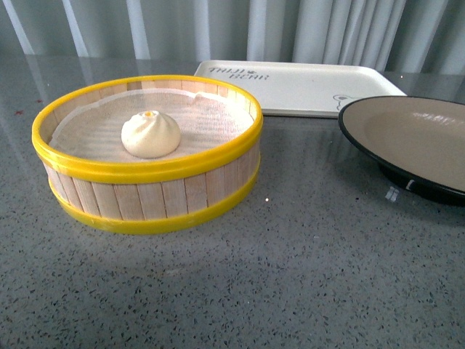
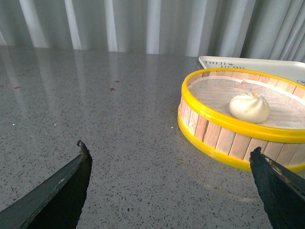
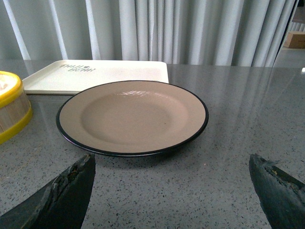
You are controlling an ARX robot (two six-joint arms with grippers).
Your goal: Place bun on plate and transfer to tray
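Note:
The cream-white bun [image 1: 150, 134] sits on white cloth inside a round yellow-rimmed wooden steamer basket [image 1: 145, 189] at the left of the front view. The brown plate [image 1: 421, 138] with its black rim lies empty at the right. Behind both lies the cream tray [image 1: 298, 87]. Neither arm shows in the front view. My left gripper [image 2: 169, 148] is open over bare table, the steamer basket [image 2: 224, 138] and the bun [image 2: 249, 107] just beyond one fingertip. My right gripper [image 3: 171, 160] is open, just short of the plate [image 3: 131, 117], with the tray [image 3: 100, 76] behind.
The grey speckled table [image 1: 305, 276] stretches toward the front. Pale curtains [image 1: 240, 29] hang behind the table's far edge. A small red mark [image 2: 113, 88] shows on the table left of the steamer basket.

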